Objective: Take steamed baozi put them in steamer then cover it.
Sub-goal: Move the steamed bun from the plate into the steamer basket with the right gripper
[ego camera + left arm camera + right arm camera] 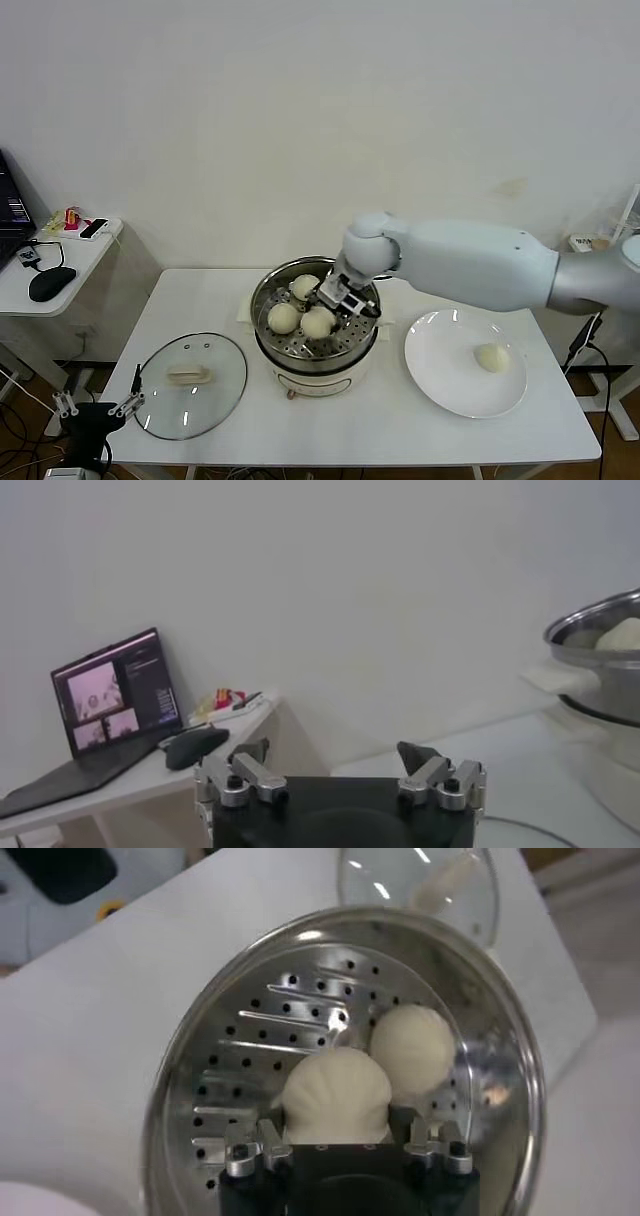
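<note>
The steel steamer [315,340] stands mid-table on its white base and holds three cream-white baozi [283,318] on its perforated tray [270,1038]. My right gripper [330,308] reaches into the pot, its fingers shut on either side of the nearest baozi [337,1093], which rests low at the tray. A second baozi [412,1048] lies just beyond it. A fourth baozi [490,357] lies on the white plate [440,385]. The glass cover [190,385] lies flat on the table to the left of the steamer. My left gripper [98,404] is parked open off the table's front left corner.
A side desk [60,265] at the far left carries a laptop [115,695], a mouse and small items. The steamer's rim [600,630] also shows in the left wrist view. A wall stands behind the table.
</note>
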